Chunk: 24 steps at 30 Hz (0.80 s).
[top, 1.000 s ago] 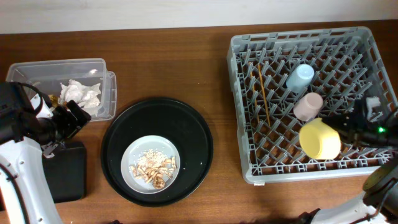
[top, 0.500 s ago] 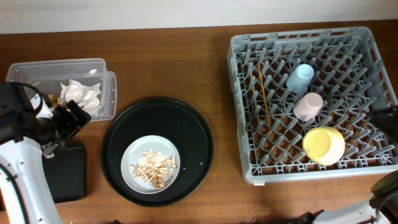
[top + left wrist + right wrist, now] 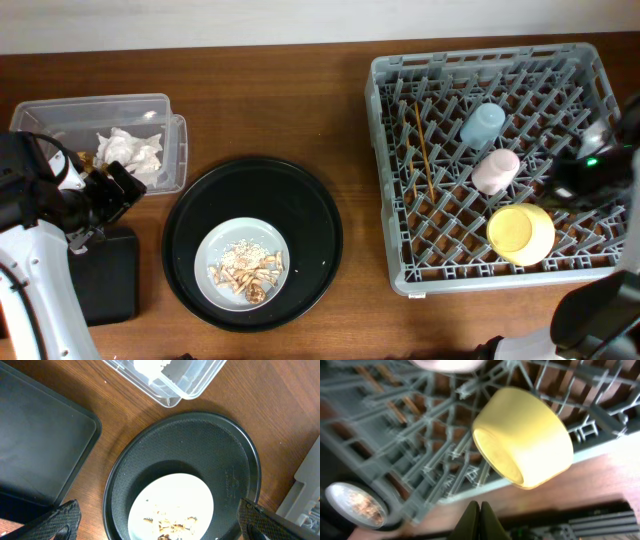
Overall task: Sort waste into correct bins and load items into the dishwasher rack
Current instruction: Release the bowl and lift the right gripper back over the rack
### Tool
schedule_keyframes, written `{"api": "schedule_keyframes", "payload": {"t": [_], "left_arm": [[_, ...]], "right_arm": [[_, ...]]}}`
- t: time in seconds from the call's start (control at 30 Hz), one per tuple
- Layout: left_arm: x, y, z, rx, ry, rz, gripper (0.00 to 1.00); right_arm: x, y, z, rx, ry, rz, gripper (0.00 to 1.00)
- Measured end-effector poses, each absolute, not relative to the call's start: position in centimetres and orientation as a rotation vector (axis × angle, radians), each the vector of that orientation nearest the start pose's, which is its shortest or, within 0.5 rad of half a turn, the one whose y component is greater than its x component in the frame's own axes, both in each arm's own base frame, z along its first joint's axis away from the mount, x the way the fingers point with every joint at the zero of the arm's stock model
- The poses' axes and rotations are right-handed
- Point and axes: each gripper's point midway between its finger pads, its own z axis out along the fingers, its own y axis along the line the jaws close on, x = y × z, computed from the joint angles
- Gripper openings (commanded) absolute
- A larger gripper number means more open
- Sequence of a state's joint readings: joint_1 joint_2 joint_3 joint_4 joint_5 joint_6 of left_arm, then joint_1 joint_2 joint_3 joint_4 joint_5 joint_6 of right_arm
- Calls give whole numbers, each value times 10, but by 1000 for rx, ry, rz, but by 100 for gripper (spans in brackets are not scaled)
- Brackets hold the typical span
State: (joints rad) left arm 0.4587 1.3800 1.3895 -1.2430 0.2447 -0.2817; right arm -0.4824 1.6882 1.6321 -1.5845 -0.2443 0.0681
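Where the table comes closest, at 6 o'clock, a round black tray [image 3: 300,215] sits with the plate [image 3: 222,243] in it. Pale crumbs [image 3: 247,268] lie in a heap on the plate. At 8 o'clock, just beside the round tray, lies the flat black tray [image 3: 108,280].

Over at 3 o'clock stands the big grey rack [image 3: 383,190]. At its 5 o'clock corner the yellow bowl [image 3: 519,233] rests tipped over among the pegs, its yellow outside showing. In the wrist view, the right hand [image 3: 474,517] hangs over the rack's near edge, just by the bowl. Its fingers are pressed together and hold nothing.

A bit farther back, the pink cup [image 3: 496,171] lies in the middle of the rack, close to the bowl. At 9 o'clock on the table, the left hand [image 3: 118,193] hangs above the far edge of the flat tray, between that tray and the box. Its fingers are spread wide with nothing in them.

Farther still, the blue cup [image 3: 483,124] lies at 12 o'clock from the pink cup. The chopsticks [image 3: 423,150] lie together on the rack's 9 o'clock side. At 10 o'clock on the table sits the clear box [image 3: 60,110], with white tissues [image 3: 128,152] inside.
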Motion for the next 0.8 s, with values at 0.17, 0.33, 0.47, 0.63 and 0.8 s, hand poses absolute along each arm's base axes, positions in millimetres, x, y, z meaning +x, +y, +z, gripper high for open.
{"api": "schedule_keyframes", "payload": {"t": [0.17,0.33,0.47,0.63,0.8], "left_arm": [[282,93,208,-948,2604,-298,100],[282,93,208,-948,2603,-298,99],[282,93,208,-948,2603,-298,100],[282,93,208,-948,2603,-298,99],[282,93,208,-948,2603,-298,99]], "right_arm": [[255,-90,128,963,3099,292,4],[249,-100,110,1051,3094,178,4],[252,-119,108,1129,3034,16,4],[249,-135,109,1237,2975,-145,4],[245,-125,113,1262,2984,-100,4]]}}
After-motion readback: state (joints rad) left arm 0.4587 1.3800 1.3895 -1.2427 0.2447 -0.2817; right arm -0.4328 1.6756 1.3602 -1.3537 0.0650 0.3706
